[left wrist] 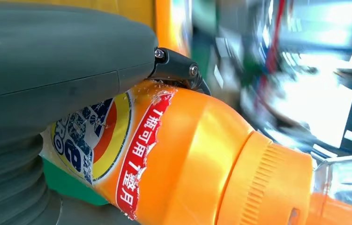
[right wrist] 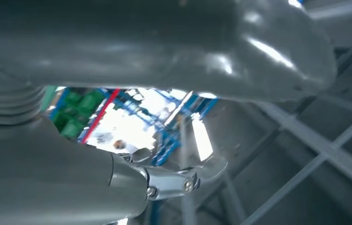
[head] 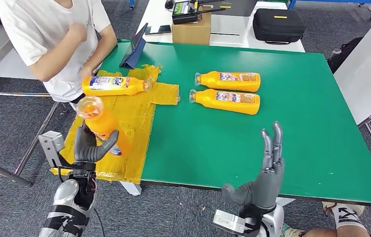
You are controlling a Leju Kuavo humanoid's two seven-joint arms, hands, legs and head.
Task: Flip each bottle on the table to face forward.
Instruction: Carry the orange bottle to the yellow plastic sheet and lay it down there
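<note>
The left hand [head: 90, 146] grips an orange bottle [head: 103, 124], fingers wrapped round its label, lifted above the yellow mat [head: 134, 118] at the green table's [head: 292, 118] near-left corner; a second bottle [head: 115, 85] lies on the mat's far edge beside a person [head: 55, 39]; two more [head: 227, 81] [head: 225, 100] lie on the table right of the mat; the right hand [head: 265, 173] hovers empty, fingers straight and close together, thumb out.

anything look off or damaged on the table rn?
Two things. The yellow sheet taped on the green table is wrinkled, with a ragged edge. The label on the bottle in the left hand is torn and peeling along its edge. No spill shows. The right hand is raised, holding nothing.
</note>
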